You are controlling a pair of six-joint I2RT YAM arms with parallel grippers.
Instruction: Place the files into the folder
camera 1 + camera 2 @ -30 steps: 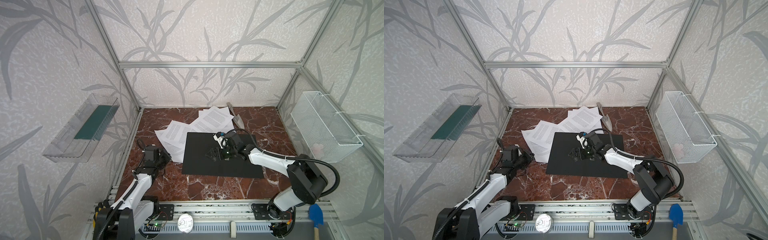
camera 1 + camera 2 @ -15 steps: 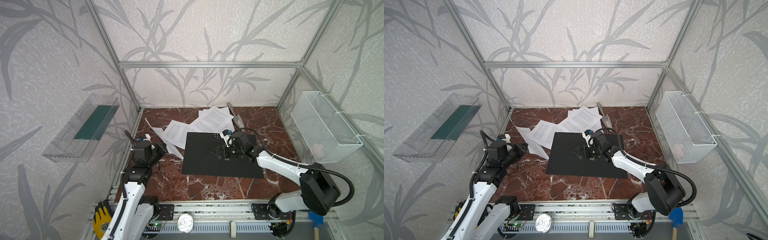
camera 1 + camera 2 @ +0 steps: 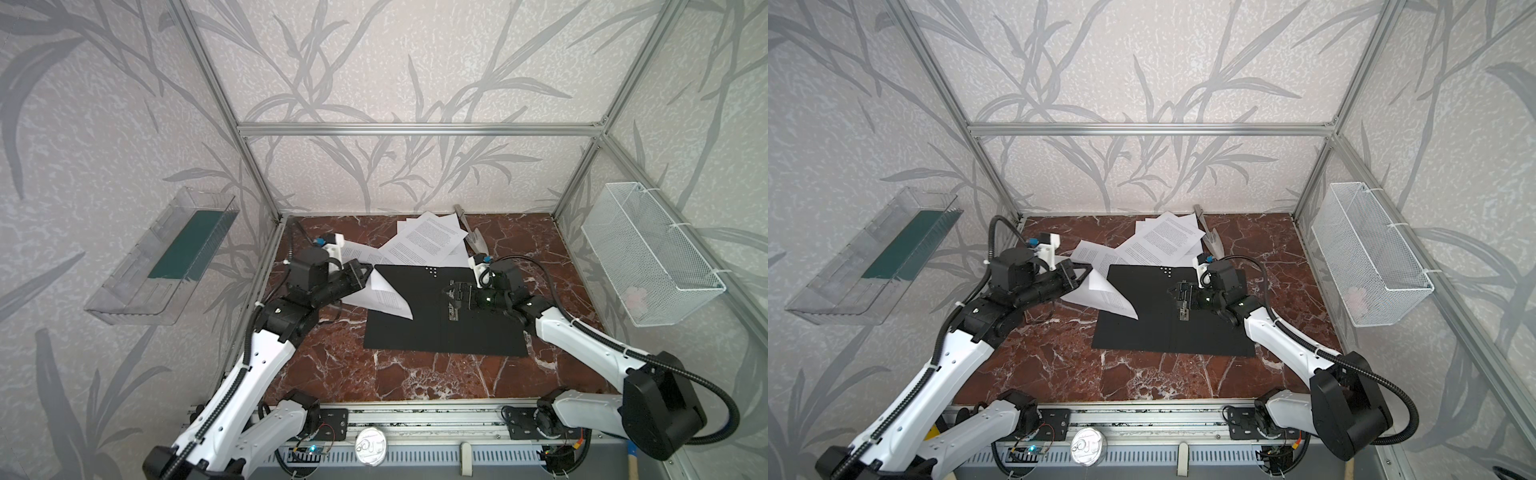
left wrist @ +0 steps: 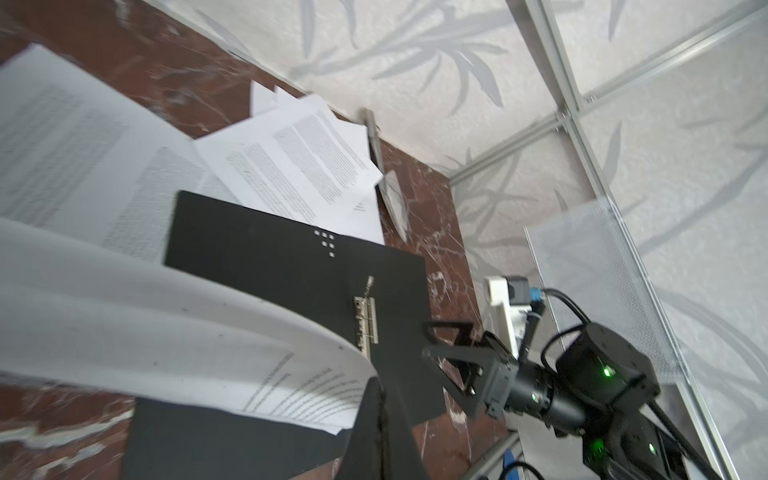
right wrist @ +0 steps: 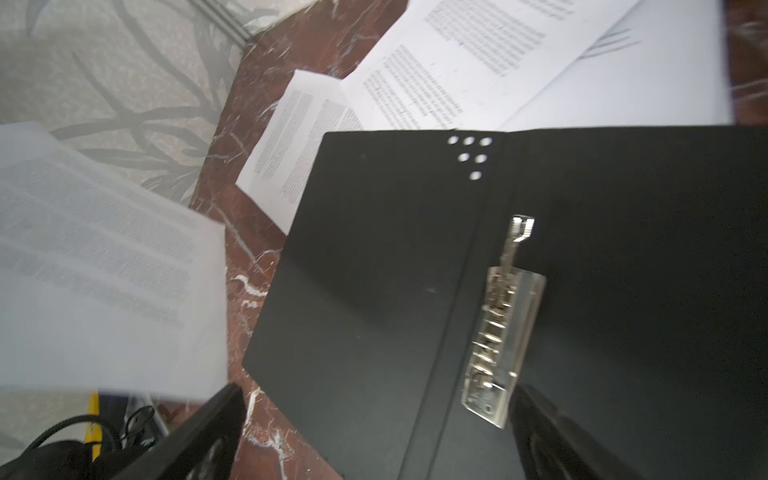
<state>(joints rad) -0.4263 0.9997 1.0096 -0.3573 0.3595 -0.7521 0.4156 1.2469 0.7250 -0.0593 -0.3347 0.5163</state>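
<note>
Left end effector (image 3: 366,274) clenched on one sheet (image 3: 384,297), raised over the open folder's (image 3: 415,332) left edge. Right end effector (image 3: 451,297) released, above the folder's clip (image 3: 453,316). Other files (image 3: 428,245) lie on the bench (image 3: 415,382) behind it.

Files (image 3: 432,241) behind folder (image 3: 415,336) (one sheet (image 3: 384,297) over its left)

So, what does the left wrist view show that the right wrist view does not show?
Only the left wrist view: the wire basket, a grey metal tool beside the files, and the left pincer shut on a curved sheet. Only the right wrist view: a yellow object, too cut off to identify. Both: the open black folder, its metal clip, the held sheet, the loose files beyond the folder, and the open right pincer near the clip.
</note>
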